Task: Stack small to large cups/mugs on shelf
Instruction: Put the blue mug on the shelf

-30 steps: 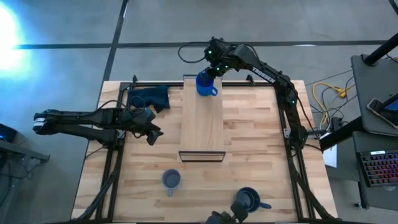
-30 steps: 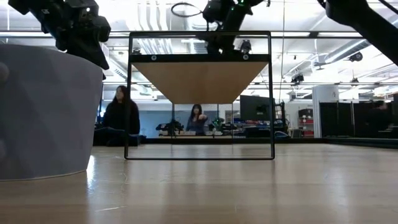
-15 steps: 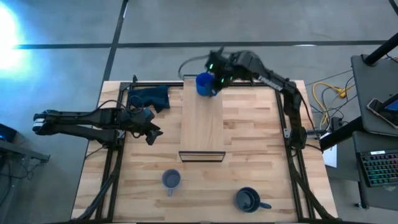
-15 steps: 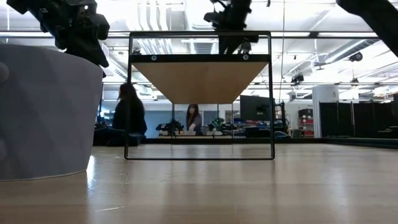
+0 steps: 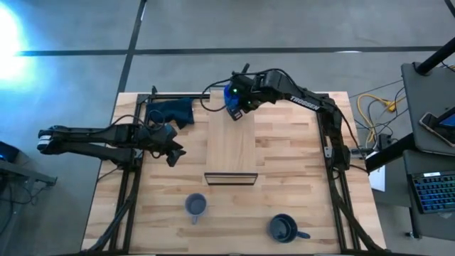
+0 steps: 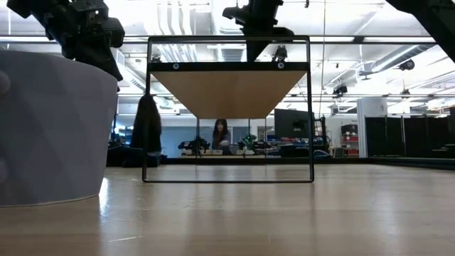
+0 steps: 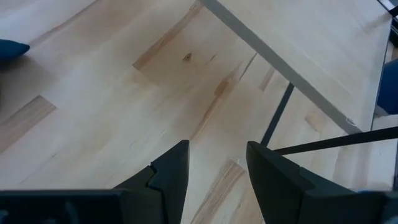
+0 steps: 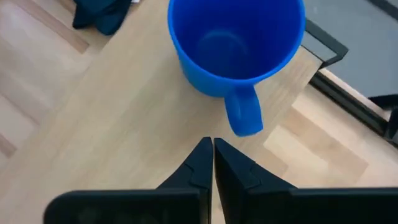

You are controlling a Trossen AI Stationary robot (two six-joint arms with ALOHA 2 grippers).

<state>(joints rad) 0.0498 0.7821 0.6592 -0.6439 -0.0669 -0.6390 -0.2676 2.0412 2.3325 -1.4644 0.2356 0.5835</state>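
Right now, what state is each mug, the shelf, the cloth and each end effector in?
Bright blue mug: upright, empty, on the shelf's far end, not held.
Grey-blue mug: upright on the table.
Navy mug: upright on the table.
Shelf: holds only the bright blue mug.
Cloth: crumpled beside the shelf.
Right end effector: shut, empty.
Left end effector: open, empty.

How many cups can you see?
3: the bright blue mug on the shelf at its far end, the small grey-blue mug and the dark navy mug on the table's near side.

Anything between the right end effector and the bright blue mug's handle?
No. In the right wrist view only bare shelf separates the shut right end effector from the mug.
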